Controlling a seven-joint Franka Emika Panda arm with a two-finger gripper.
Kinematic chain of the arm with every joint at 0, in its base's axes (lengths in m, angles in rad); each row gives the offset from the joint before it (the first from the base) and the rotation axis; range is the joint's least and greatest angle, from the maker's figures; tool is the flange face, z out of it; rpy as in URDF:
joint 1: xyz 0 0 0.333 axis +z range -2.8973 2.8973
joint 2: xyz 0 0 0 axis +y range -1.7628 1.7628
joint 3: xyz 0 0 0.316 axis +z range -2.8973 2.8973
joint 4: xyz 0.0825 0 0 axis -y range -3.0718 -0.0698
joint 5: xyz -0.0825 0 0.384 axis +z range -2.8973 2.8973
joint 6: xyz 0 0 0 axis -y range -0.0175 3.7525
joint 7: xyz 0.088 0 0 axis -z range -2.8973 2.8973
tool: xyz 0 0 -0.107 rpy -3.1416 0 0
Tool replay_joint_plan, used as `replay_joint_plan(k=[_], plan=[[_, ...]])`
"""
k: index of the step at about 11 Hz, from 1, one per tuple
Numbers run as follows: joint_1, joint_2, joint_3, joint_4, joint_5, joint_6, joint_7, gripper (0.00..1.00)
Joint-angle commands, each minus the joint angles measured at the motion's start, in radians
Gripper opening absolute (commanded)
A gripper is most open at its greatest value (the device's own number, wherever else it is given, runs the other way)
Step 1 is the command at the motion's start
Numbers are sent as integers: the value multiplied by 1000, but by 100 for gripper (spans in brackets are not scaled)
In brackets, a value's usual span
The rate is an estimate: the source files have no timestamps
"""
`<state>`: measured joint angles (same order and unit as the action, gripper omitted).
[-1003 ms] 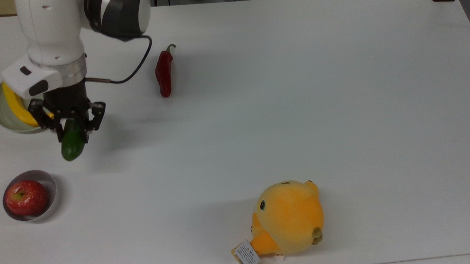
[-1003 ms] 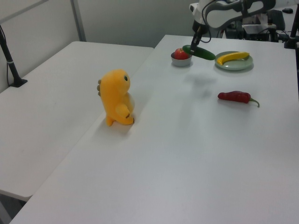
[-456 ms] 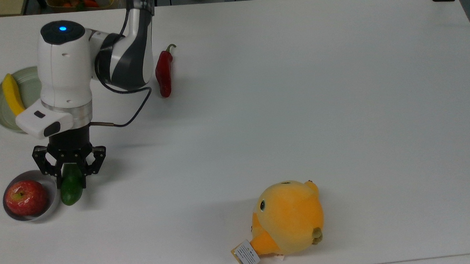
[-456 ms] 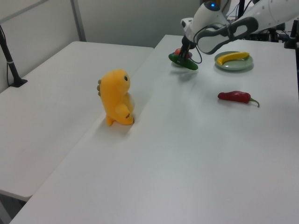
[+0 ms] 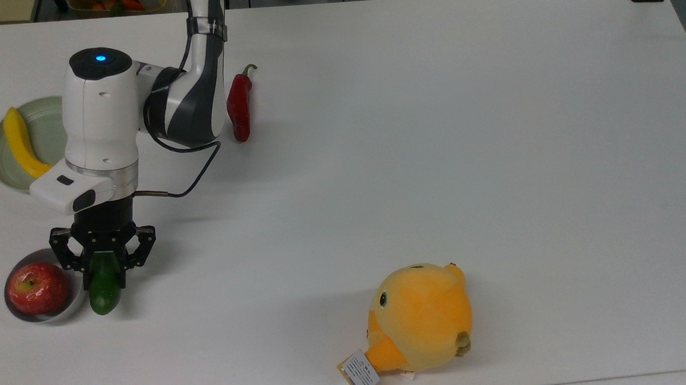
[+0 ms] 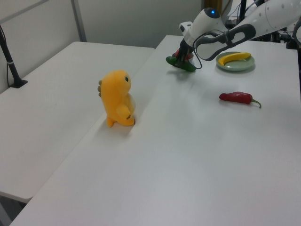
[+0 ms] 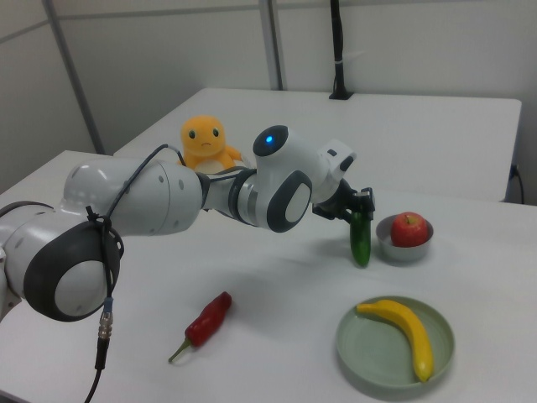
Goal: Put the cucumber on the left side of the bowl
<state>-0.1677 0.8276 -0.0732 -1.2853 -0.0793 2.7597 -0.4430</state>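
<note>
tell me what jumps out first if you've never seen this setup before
The white arm's gripper holds a dark green cucumber beside the gray bowl with a red apple, at the top view's lower left. An orange plush toy sits alone at the top view's bottom middle.

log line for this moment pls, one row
phase: placing | gripper: shut on cucumber | cucumber: beside bowl, on the top view's left | bowl: holds apple | release: not yet
</note>
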Motion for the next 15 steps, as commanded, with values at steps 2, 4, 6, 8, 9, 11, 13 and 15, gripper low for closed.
replay_joint_plan(k=[2, 4, 6, 8, 9, 11, 13, 15], plan=[[-7, 16, 7, 17, -8, 38, -29, 46], [-6, 15, 7, 14, -8, 38, -29, 53], [-6, 8, 7, 8, -7, 38, -25, 65], [-6, -1, 7, 6, -8, 38, -26, 72], [-7, -11, 7, 4, -7, 38, -25, 73], [-3, -62, 7, -28, -4, 37, -22, 77], [8, -163, 7, -90, 6, 28, -17, 100], [27, -286, 7, -187, 7, 21, 36, 100]])
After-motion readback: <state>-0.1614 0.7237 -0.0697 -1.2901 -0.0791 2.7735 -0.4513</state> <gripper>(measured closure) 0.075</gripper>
